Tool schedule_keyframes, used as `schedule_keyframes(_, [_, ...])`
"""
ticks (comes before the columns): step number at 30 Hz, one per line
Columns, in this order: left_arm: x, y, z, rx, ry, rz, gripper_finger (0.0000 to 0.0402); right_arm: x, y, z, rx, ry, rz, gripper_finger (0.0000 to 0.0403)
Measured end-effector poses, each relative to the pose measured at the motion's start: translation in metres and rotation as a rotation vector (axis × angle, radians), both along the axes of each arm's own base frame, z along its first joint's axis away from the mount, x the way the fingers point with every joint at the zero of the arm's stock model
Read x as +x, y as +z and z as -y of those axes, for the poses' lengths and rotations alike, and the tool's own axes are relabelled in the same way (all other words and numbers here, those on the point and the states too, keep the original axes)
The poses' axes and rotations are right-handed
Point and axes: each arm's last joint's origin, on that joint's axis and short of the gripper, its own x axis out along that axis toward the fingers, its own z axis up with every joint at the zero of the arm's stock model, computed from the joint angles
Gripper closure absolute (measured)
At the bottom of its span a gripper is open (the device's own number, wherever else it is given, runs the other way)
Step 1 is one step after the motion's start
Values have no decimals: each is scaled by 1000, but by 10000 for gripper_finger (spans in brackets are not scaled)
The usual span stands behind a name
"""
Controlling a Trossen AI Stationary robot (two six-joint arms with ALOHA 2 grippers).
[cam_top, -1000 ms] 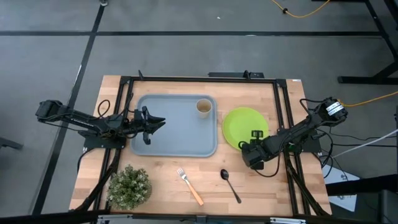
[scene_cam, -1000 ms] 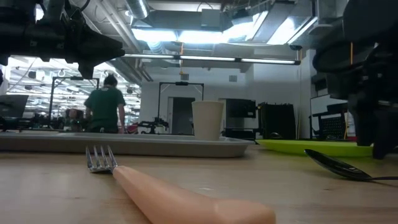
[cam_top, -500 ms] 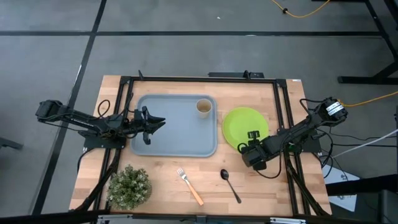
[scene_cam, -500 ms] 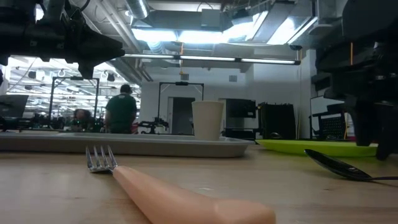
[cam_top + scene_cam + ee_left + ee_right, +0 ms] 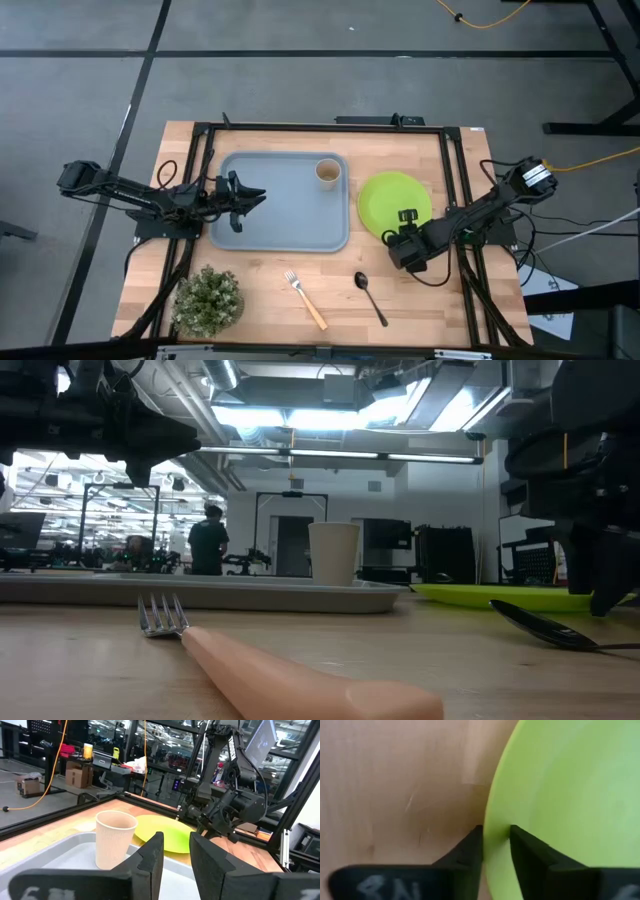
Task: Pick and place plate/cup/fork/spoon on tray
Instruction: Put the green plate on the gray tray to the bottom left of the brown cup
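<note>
Right end effector [image 5: 496,842] newly astride plate [image 5: 570,795] rim

Your high view looks straight down on the whole bench [image 5: 260,295]. The low view sits at bench height, facing the room. The left wrist view looks forward, the right one down, close in; both share the plate [image 5: 165,836].

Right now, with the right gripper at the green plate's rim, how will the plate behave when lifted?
Lime-green plate looks stiff and light, likely plastic. Right gripper straddles only its thin rim, so it may droop or pivot. The smooth surface could slip between the fingers.
</note>
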Motion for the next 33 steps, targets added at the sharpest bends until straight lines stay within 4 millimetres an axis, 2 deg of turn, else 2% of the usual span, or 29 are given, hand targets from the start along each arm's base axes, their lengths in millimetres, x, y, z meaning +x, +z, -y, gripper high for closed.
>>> schedule_keyframes(4, [0, 0, 0, 0, 0, 0, 315, 1, -1, 1, -34, -47, 22, 381])
schedule_keyframes(10, [0, 0, 0, 0, 0, 1, 315, 2, 8, -3, -72, -94, 18, 396])
schedule_keyframes(13, [0, 0, 0, 0, 0, 1, 315, 4, 28, -8, -147, -131, 9, 398])
schedule_keyframes(19, [0, 0, 0, 0, 0, 0, 315, 11, 83, -16, -306, -187, 69, 399])
schedule_keyframes(27, [0, 0, 0, -26, -4, 7, 315, 30, 141, -23, -507, -111, 346, 399])
schedule_keyframes(33, [0, 0, 0, -25, -3, 8, 315, 56, 166, -25, -615, -34, 529, 399])
